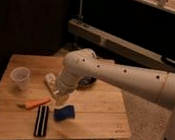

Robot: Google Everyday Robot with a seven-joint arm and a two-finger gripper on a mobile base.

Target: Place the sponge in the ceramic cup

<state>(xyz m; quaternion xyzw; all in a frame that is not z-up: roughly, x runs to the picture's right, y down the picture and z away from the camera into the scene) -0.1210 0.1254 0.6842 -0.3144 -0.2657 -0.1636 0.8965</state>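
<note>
The bright-blue sponge (64, 113) lies on the wooden table (99, 112), near its front edge. My gripper (60, 100) hangs at the end of the white arm, just above and slightly left of the sponge, pointing down at the table. The whitish ceramic cup (20, 77) stands upright at the table's left side, well apart from the gripper and the sponge. I see nothing inside it from here.
An orange stick-like object (37, 103) lies left of the sponge. A black bar with white stripes (42, 120) lies at the front. A pale flat item (51, 82) and a dark bowl (87, 82) sit behind the arm. Dark cabinets stand beyond the table.
</note>
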